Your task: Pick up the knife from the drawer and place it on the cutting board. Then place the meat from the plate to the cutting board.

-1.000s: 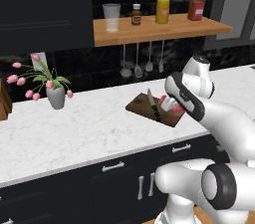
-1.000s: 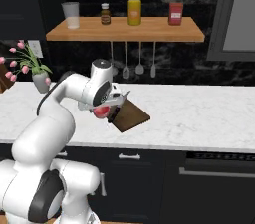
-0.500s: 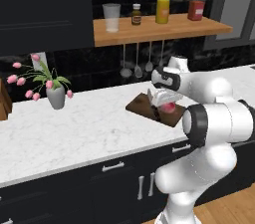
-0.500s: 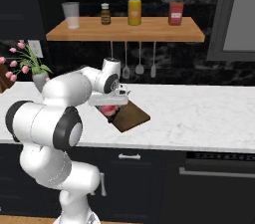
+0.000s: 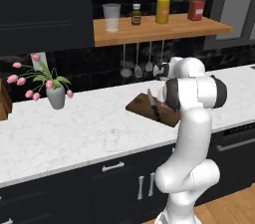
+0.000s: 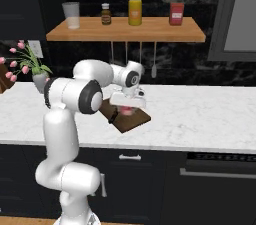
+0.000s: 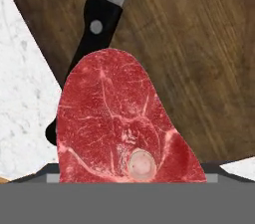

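The arm has swung round over the last second: its big joints, which stood right of the cutting board (image 5: 152, 111) in the left base view, now rise straight in front of it, and the hand (image 6: 128, 100) has come to sit over the near corner of the board. By my reading the meat is at its drop spot and release is the next thing.

The knife (image 7: 92, 44) already lies on the board, blade pointing away, black handle partly under the meat (image 7: 122, 123). The meat hangs close below the hand, over the board's near corner where it meets the white table (image 7: 22, 93).

The fingers show on either side of the steak's lower edge, and they still pinch it.

The arm stands as a tall column from the base, the forearm folded forward and the wrist turned down over the board.
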